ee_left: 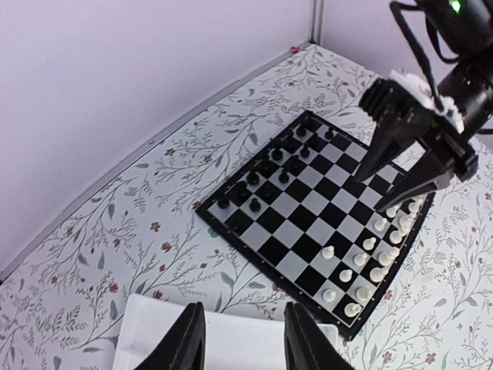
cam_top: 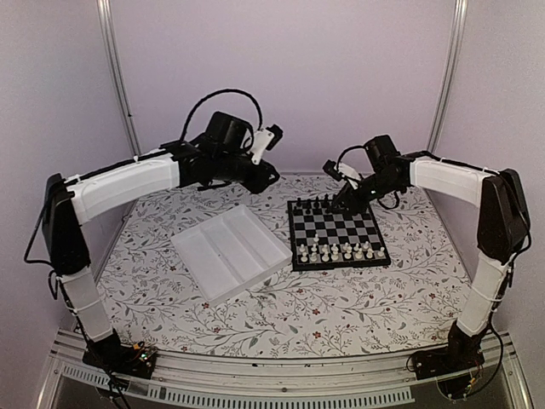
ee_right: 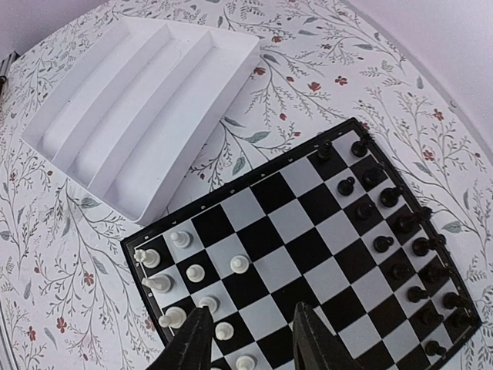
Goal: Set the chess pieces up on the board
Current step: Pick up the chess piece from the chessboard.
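The board (cam_top: 336,232) lies right of centre. White chess pieces (cam_top: 341,252) stand along its two near rows, and one pawn (ee_right: 240,264) stands a square ahead of them. Black chessmen (cam_top: 311,206) fill the far rows. My right gripper (cam_top: 342,203) hangs over the board's far half, open, with nothing between its fingers (ee_right: 192,343); it also shows in the left wrist view (ee_left: 385,185). My left gripper (cam_top: 266,177) is raised left of the board, above the tray's far corner, open and empty (ee_left: 245,343). White pieces (ee_left: 370,262) and the board (ee_left: 308,208) lie ahead of it.
A white compartmented tray (cam_top: 230,251) lies left of the board, at an angle, and its compartments (ee_right: 131,116) look empty. The flowered tablecloth (cam_top: 341,307) covers the table. Back and side walls stand close behind the board.
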